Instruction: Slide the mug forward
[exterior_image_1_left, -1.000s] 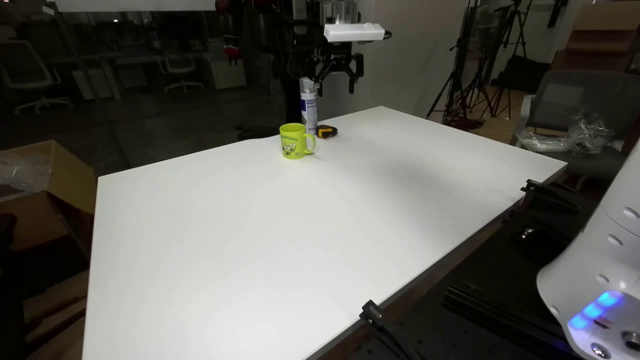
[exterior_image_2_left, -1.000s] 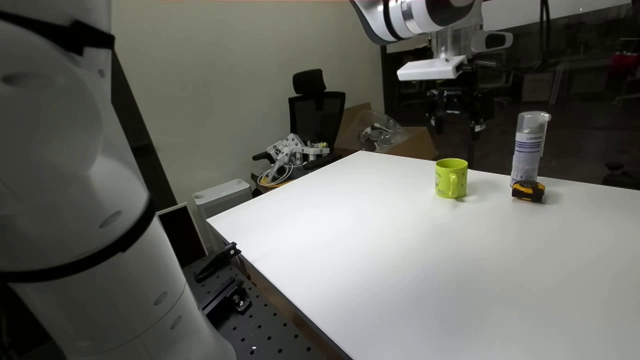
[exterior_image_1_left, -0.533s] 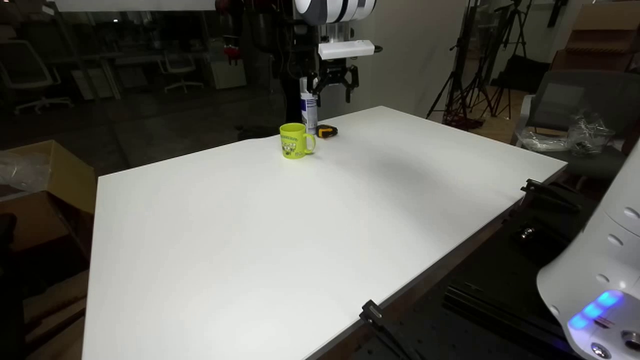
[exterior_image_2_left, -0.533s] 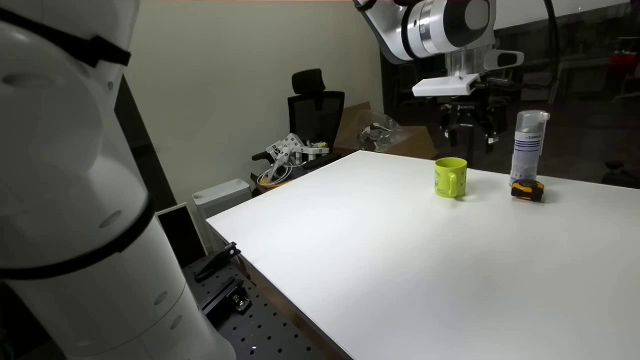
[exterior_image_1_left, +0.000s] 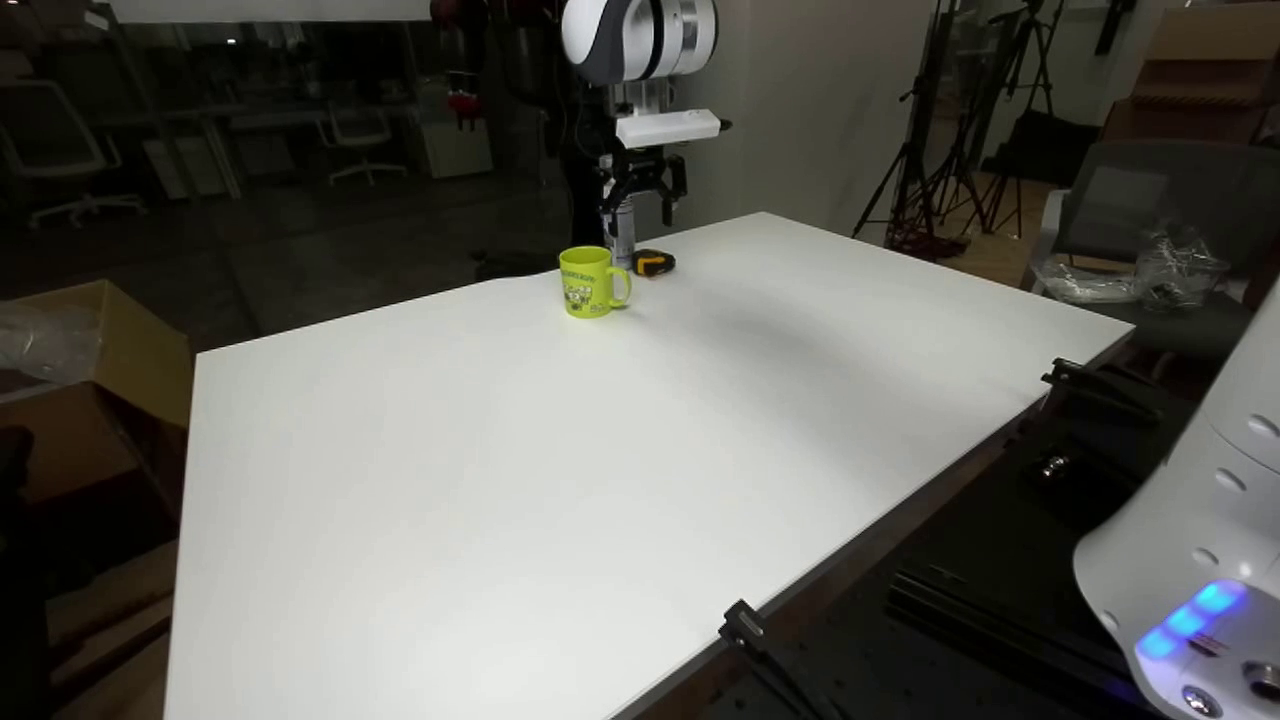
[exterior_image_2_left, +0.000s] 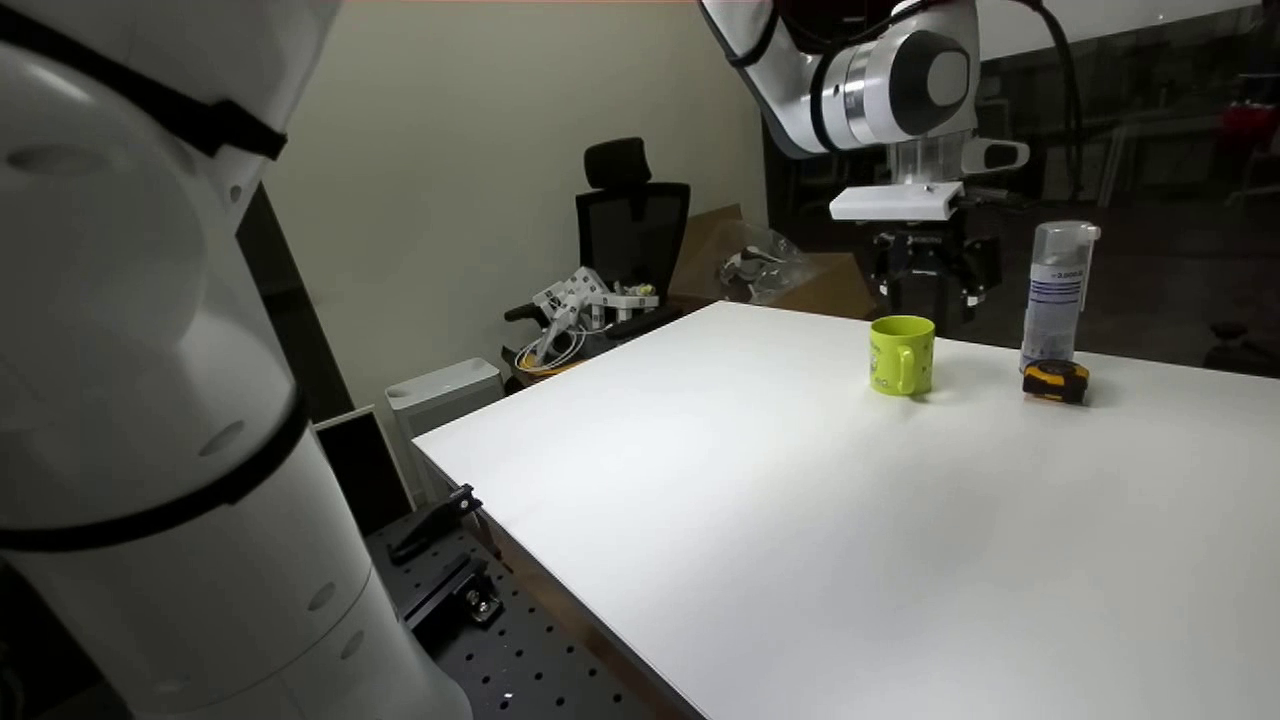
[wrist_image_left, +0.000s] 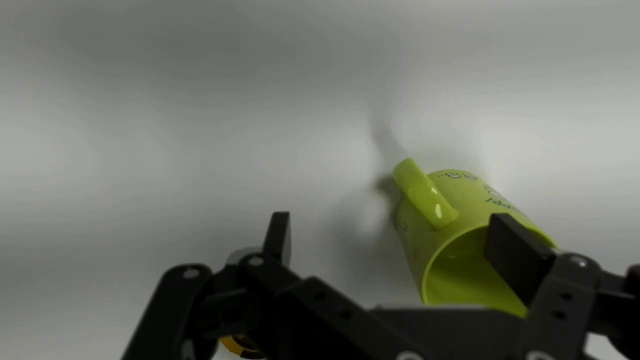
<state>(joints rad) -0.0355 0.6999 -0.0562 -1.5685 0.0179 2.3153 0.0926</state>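
Gripper (exterior_image_1_left: 640, 219), jaws apart and empty, hangs lower than a second ago, nearer the mug (exterior_image_1_left: 587, 283), which stands upright, unmoved, near the far edge of the worktop (exterior_image_1_left: 450, 450), seemingly untouched though depth reads poorly; slide probably still pending.

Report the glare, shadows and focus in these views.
Wrist view: gripper a little soft, likely out of focus; bright glints on the handle of the mug, with a soft shadow beside it. In an exterior view: washed-out patch on the tabletop near the bottom edge. In both exterior views: a faint shadow by the mug.
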